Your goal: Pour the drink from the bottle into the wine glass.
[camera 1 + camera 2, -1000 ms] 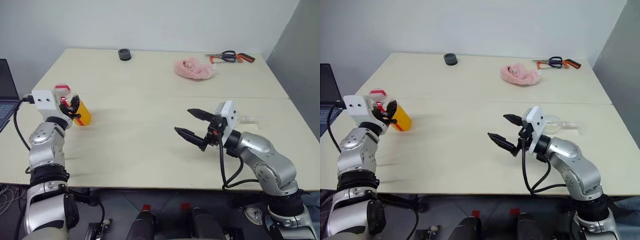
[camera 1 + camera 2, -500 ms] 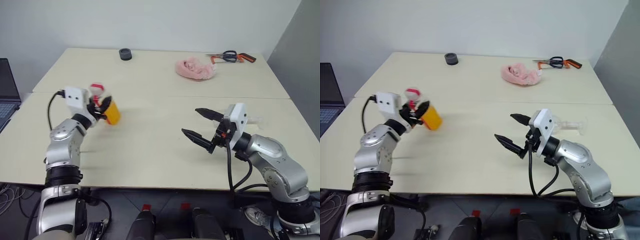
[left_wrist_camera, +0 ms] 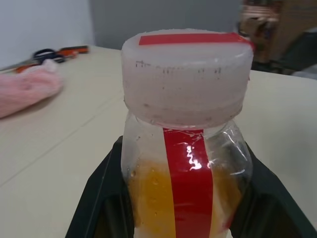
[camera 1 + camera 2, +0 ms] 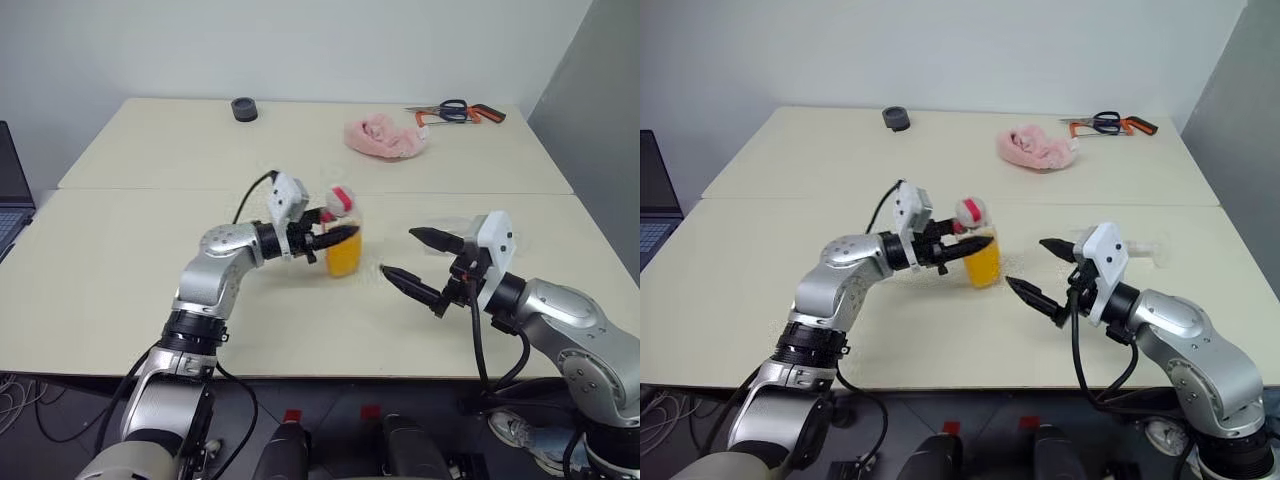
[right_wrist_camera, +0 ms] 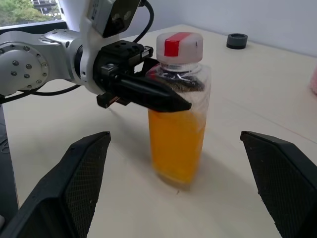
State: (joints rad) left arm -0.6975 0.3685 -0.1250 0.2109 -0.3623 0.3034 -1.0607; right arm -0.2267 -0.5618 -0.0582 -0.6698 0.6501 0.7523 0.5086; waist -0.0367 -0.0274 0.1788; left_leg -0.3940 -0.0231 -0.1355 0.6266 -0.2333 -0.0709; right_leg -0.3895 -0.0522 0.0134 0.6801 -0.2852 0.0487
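Left eye view: the bottle is held just above the counter (image 4: 150, 280), upright near its middle with orange drink (image 4: 343, 257) inside. Left end effector (image 4: 338, 235) pinches the bottle's upper part. Right end effector (image 4: 418, 262), fingers spread wide, hangs just right of the bottle, apart from it.
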